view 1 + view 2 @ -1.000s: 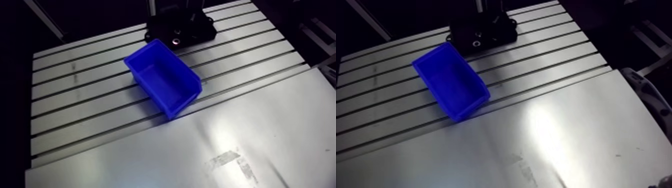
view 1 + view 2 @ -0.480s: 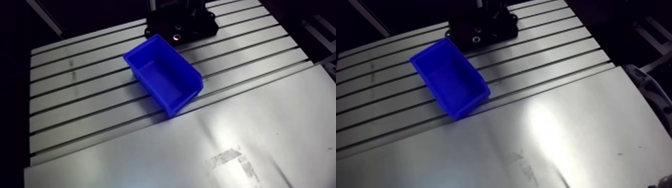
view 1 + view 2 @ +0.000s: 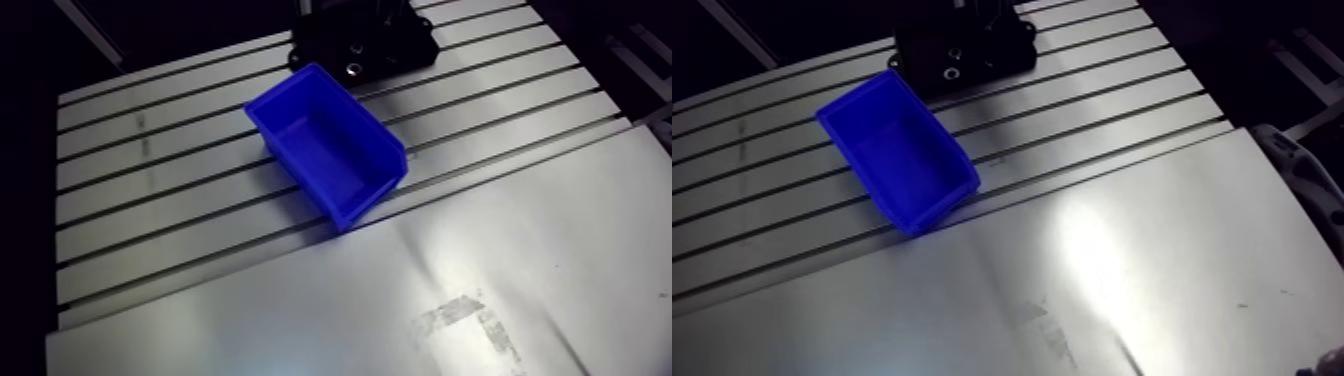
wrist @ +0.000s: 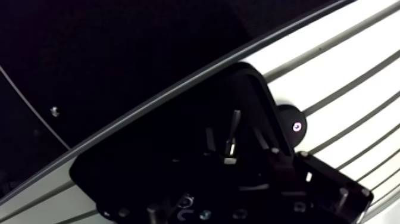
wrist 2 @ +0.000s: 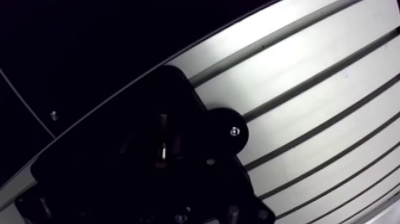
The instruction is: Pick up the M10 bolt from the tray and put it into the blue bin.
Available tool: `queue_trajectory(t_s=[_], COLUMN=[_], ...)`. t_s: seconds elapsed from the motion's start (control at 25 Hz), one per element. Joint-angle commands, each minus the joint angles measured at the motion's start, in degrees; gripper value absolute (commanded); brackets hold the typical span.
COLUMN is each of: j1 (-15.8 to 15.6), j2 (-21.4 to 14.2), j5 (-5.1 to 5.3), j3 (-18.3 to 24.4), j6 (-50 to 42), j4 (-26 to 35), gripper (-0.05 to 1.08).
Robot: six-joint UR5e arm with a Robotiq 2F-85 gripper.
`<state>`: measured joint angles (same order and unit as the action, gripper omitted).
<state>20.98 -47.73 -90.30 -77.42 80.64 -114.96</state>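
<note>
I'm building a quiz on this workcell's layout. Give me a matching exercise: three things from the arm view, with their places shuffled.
Things:
1. blue bin
2. black tray
3. smooth metal sheet

Places:
A. nearest the camera
B. at the far edge of the slotted table
C. between the other two, looking empty

Pairs: 1-C, 2-B, 3-A.

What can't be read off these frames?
- Which one is M10: the wrist view shows dark upright fasteners standing in the black flat tray, too dim and small to tell apart.
- Tray's far side: lost against the arm view's dark background.
- Blue plastic bin: its floor is shadowed in the arm view.
</note>
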Motion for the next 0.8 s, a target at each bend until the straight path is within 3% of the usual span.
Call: queue_trajectory(t_s=[0.04,0.8], j1=[-0.06,0.03], j2=[0.06,0.24], j5=[0.0,0.0], j3=[-0.23,-0.67], j6=[0.0,0.0], j4=[-0.05,0.04], gripper=[0.61,0.65])
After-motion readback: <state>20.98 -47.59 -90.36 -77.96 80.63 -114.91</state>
